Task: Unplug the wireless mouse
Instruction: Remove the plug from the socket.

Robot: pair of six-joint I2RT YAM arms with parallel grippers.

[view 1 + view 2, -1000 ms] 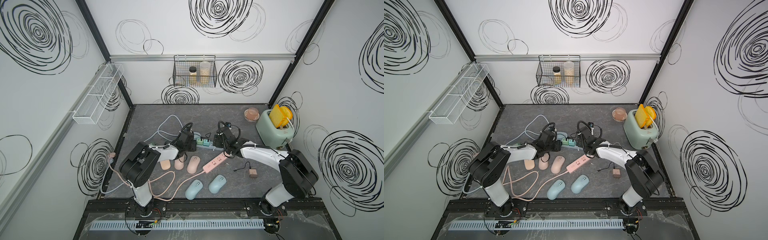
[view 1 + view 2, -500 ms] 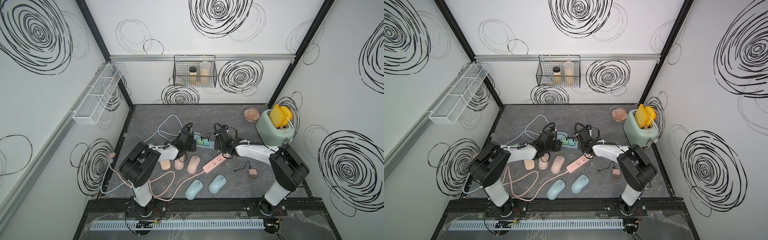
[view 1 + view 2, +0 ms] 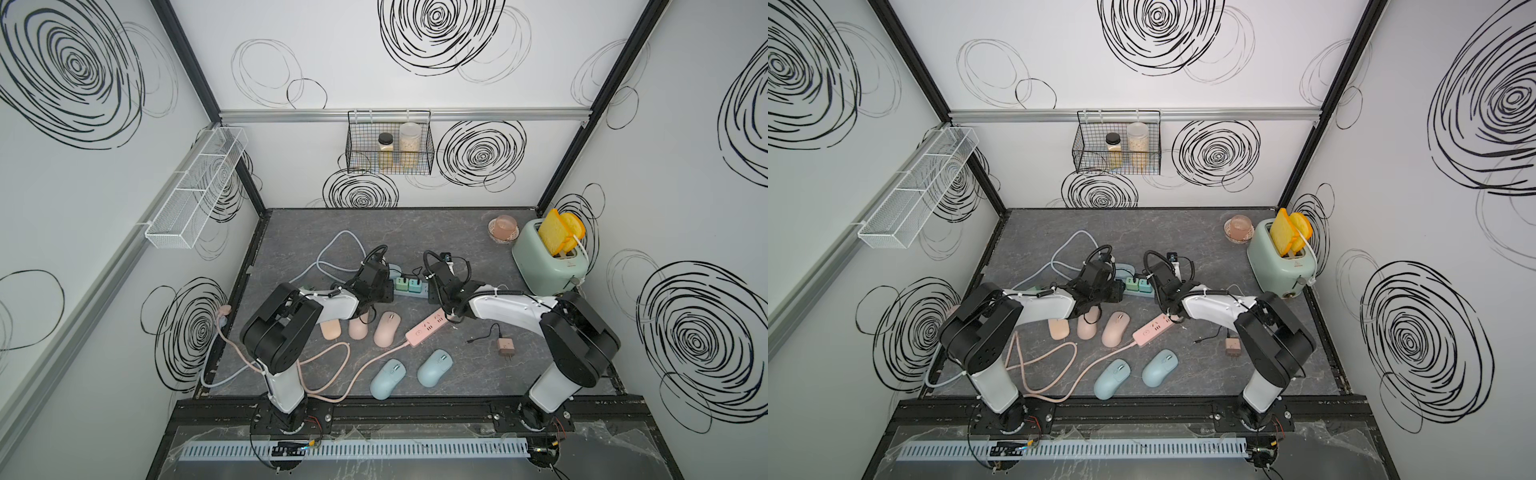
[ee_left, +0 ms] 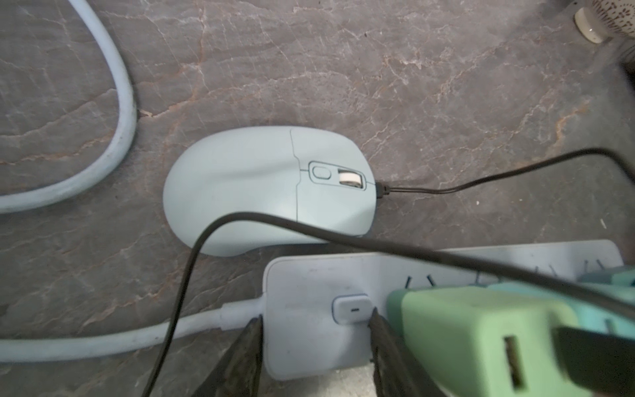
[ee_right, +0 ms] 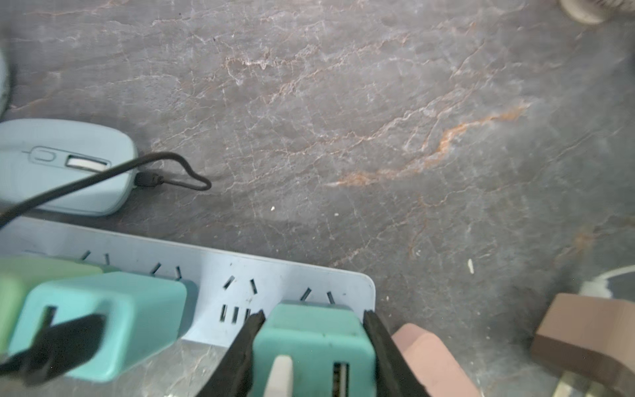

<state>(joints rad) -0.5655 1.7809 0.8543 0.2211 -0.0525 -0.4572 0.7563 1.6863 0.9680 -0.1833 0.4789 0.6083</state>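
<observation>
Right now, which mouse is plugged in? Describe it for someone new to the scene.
Find the pale blue power strip lying mid-table. Just behind it, on its far side, lies a pale blue mouse. Unlike the two blue mice and the pink mice nearer the front, it alone has a black cable in its nose.

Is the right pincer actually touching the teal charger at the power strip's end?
Touching. The right wrist view shows the right pincer with both fingers pressed against opposite sides of the teal charger, no gap.
</observation>
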